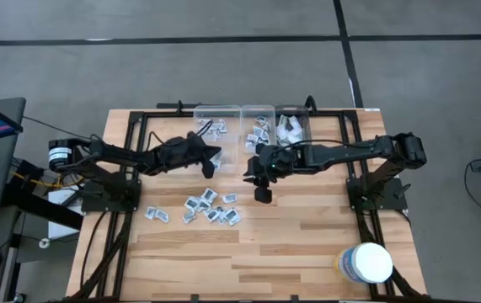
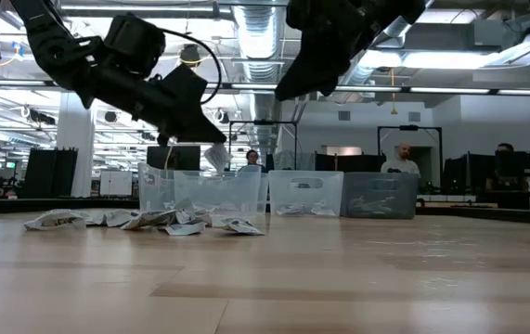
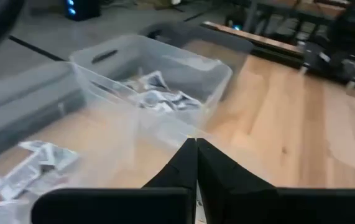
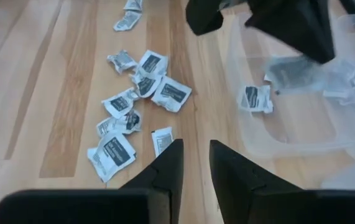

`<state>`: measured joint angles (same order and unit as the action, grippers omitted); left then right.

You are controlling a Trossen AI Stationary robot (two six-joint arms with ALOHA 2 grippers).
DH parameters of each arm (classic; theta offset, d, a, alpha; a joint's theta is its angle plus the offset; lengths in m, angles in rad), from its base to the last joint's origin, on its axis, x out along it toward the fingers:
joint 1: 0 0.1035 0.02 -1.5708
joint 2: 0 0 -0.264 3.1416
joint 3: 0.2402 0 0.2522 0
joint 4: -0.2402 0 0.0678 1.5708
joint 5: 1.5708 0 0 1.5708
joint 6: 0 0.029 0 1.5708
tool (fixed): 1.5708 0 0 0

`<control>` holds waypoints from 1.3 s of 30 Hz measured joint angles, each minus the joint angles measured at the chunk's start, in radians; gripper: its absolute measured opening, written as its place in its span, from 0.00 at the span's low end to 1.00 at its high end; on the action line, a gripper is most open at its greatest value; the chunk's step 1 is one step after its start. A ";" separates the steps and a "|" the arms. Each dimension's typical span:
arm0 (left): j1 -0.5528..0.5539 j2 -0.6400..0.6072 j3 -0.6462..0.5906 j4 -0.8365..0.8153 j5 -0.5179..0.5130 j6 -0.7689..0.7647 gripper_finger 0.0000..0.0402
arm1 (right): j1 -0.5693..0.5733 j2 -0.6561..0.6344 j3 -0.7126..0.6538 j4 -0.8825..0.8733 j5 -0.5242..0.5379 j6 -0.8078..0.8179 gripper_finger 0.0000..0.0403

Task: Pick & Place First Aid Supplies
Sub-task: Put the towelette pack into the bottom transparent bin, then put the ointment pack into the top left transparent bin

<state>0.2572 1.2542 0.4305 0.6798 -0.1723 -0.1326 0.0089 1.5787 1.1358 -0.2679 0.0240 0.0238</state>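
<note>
High view — left hand (image 1: 210, 165) beside packets (image 1: 210, 207)

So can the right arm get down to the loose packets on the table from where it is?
Probably yes: the right tool hangs part open, well above and to the right of the loose packets, with only bare table between; the left tool sits off to one side.

packets (image 1: 211, 207): small white squares, dark prints | loosely clustered on table | perhaps overlapping
</note>
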 joint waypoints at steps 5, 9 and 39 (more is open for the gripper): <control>0.017 -0.011 0.000 -0.007 -0.021 0.043 0.02 | 0.010 0.000 0.000 -0.002 0.000 0.004 0.18; 0.017 -0.012 0.000 -0.007 -0.025 0.041 0.02 | 0.011 0.000 0.000 -0.001 0.001 0.004 0.18; -0.359 -0.512 0.107 -1.191 -0.012 -0.065 0.33 | 0.000 0.197 -0.001 0.050 -0.031 0.002 0.18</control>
<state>-0.1018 0.7418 0.5378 -0.5110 -0.1846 -0.1978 0.0089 1.7756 1.1350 -0.2183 -0.0067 0.0259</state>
